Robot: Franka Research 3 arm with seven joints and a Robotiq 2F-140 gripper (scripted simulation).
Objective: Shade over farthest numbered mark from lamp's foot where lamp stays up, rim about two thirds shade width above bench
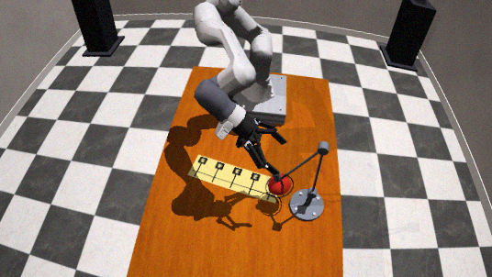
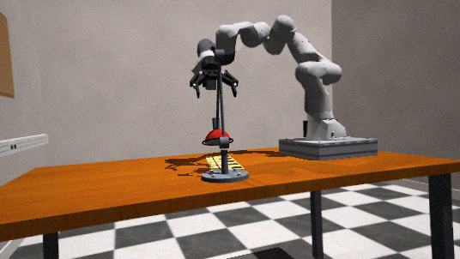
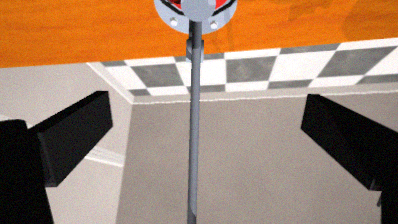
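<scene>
The lamp has a round grey foot [image 1: 307, 204] [image 2: 225, 176], a folded thin arm with a grey elbow knob [image 1: 323, 148], and a red shade [image 1: 279, 184] [image 2: 217, 136]. The shade hangs above the bench at the near end of a yellow strip [image 1: 216, 172] [image 2: 224, 162] of numbered marks, close to the foot. My gripper [image 1: 268, 153] [image 2: 215, 93] [image 3: 207, 110] is open and empty, high above the shade. In the wrist view the lamp's rod [image 3: 194, 150] runs up the middle between the two fingers and touches neither.
The robot's base stands on a grey plinth [image 1: 275, 98] [image 2: 328, 147] at the back of the orange bench [image 1: 239, 248] [image 2: 107, 189]. Two black pillars [image 1: 96, 23] [image 1: 408, 29] stand on the chequered floor beyond it.
</scene>
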